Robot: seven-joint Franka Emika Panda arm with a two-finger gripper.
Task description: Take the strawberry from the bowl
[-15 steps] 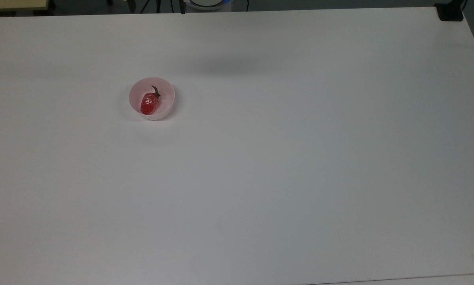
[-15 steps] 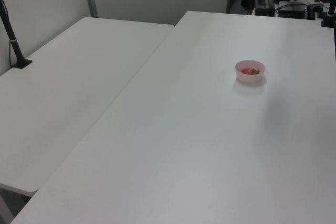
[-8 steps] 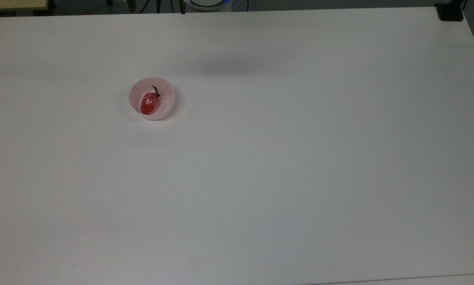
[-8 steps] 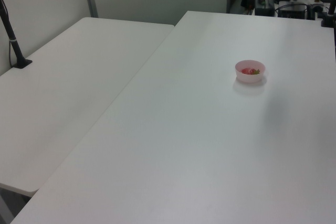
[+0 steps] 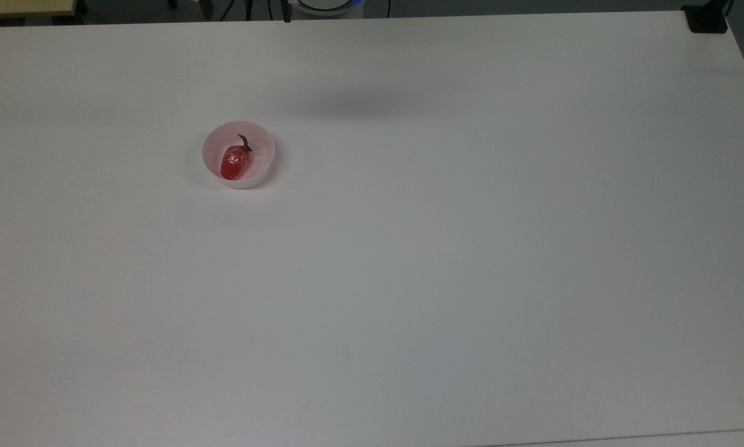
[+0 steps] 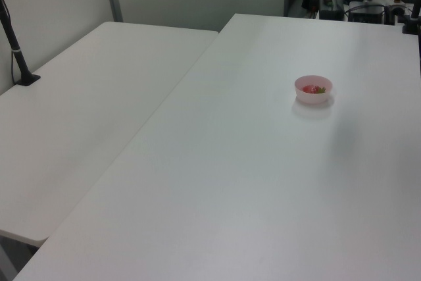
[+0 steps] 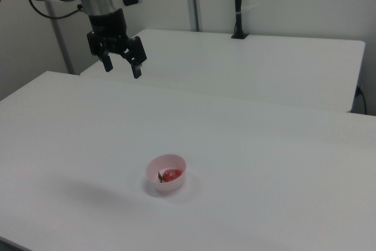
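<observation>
The tool (image 7: pixel 122 65) hangs high above the worktop (image 7: pixel 264 163), with its two fingers spread wide and nothing between them. The strawberry (image 7: pixel 171 174) lies inside the bowl (image 7: pixel 166 165), well apart from the tool: in the right view it is lower and toward the right view's right. I judge that the coming move must bring the tool over the bowl and then down. In the top view the strawberry (image 5: pixel 233 164) has its long axis slanted, with the green cap pointing up and to the top view's right, so the fingers should close across its short side. In the left view the bowl (image 6: pixel 313 90) wall hides the lower part of the fruit (image 6: pixel 313 89).
</observation>
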